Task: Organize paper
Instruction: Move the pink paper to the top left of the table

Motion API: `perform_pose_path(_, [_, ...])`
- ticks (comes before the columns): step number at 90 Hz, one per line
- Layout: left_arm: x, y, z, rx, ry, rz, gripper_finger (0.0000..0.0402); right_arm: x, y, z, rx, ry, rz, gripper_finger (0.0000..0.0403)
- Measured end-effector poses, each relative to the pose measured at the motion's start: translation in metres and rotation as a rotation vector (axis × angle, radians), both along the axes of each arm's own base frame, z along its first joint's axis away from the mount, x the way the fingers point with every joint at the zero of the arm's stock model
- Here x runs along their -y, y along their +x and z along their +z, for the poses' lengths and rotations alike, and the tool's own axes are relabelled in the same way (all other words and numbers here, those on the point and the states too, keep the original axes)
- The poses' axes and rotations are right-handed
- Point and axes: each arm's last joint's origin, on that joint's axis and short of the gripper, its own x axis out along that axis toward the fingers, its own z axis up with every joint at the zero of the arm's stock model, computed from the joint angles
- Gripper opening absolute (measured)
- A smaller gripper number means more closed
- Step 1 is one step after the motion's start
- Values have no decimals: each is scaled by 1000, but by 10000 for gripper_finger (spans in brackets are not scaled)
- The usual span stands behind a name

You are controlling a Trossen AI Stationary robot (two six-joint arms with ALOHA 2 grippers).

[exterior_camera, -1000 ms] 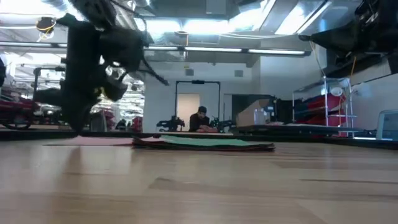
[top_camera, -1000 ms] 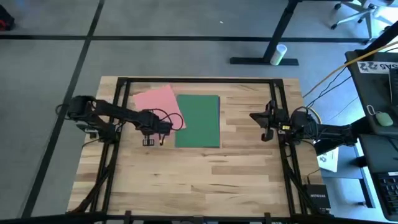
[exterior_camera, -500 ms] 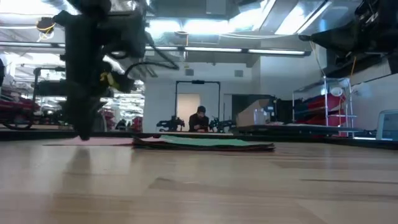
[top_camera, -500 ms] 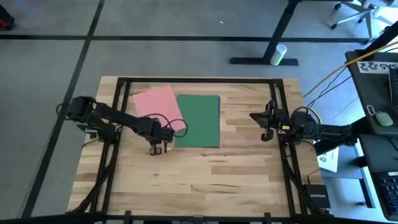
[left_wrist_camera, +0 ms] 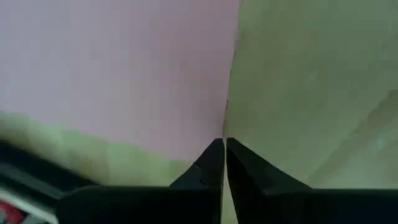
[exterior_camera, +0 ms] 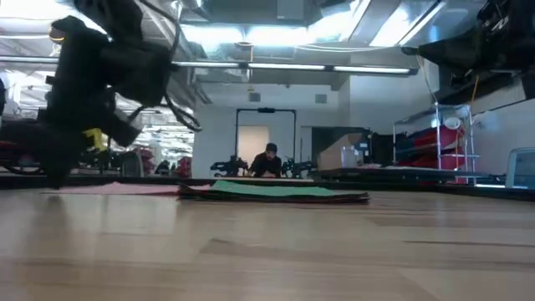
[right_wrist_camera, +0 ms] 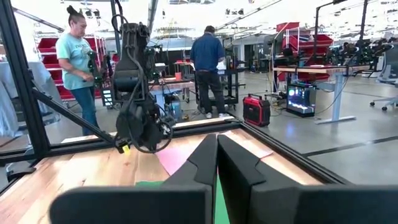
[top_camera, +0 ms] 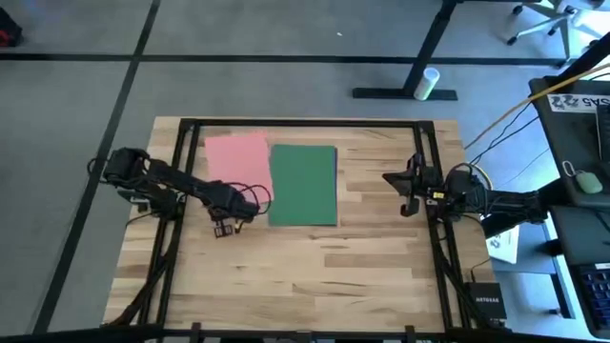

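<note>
From above, the pink sheet [top_camera: 237,156] lies beside the green sheet [top_camera: 303,184] on the table [top_camera: 324,267], with the left gripper [top_camera: 225,229] near the pink sheet's corner. Its wrist view alone shows its fingers [left_wrist_camera: 211,168] pressed together on the pink sheet's corner. The right gripper [top_camera: 408,191] waits at the table's right side, fingers together; its wrist view shows two people in the room beyond.

Two sheets of paper showing from above: one pink sheet [top_camera: 236,158] and one green sheet [top_camera: 303,184]. Two robot arms. One wooden bench [top_camera: 315,267]. Three people in the room behind.
</note>
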Motion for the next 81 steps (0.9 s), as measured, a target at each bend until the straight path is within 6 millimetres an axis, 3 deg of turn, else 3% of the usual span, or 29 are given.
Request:
perform_pose_path(15, [2,-2,4,22,28,43,0,0,0,0,0,0,0,1])
perform_pose_path(31, [-1,20,16,321,2,87,0,0,0,0,0,0,0,1])
perform_pose_path(45, [-22,30,21,459,120,132,0,0,0,0,3,-1,0,1])
perform_pose_path(61, [-42,33,12,538,163,197,0,0,0,0,3,-1,0,1])
perform_pose_path(81, [-44,19,-8,518,123,257,0,0,0,0,-4,0,0,1])
